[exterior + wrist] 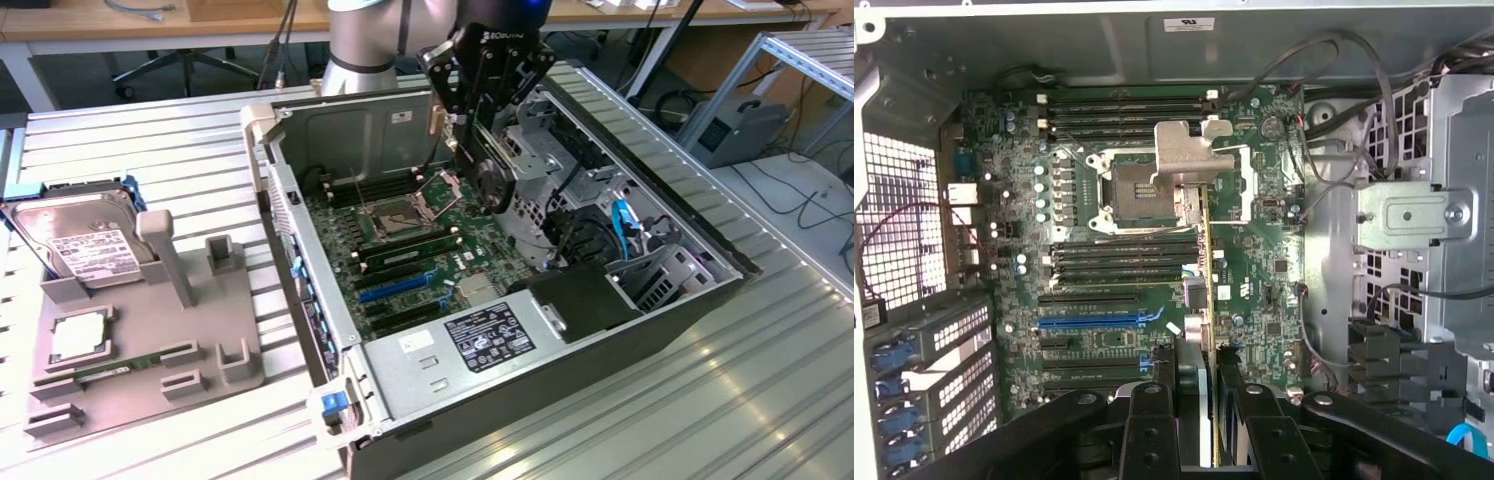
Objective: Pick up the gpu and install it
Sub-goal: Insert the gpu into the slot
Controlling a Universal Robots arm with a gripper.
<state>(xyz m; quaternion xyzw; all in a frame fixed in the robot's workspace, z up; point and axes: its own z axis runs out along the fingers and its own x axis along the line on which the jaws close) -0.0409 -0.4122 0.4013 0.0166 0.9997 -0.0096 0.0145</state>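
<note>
The gpu (497, 185), a dark card with a round black fan, hangs upright over the open computer case (534, 380), above the motherboard (414, 250). My gripper (481, 120) is shut on its upper edge. In the wrist view the gpu (1207, 290) appears edge-on between my black fingers (1149, 420), its silvery end bracket (1189, 150) over the processor socket area. The blue expansion slot (1099, 322) lies on the board beside the card's line, apart from it. The same slot (394, 290) sits in the lower part of the board in the exterior view.
A silver hard drive (80, 245) leans on a grey fixture (147, 350) at the exterior view's left, with a green memory stick (127, 365) and a processor chip (78, 335). A metal drive cage (547, 170) and cables (621, 225) crowd the case's right side.
</note>
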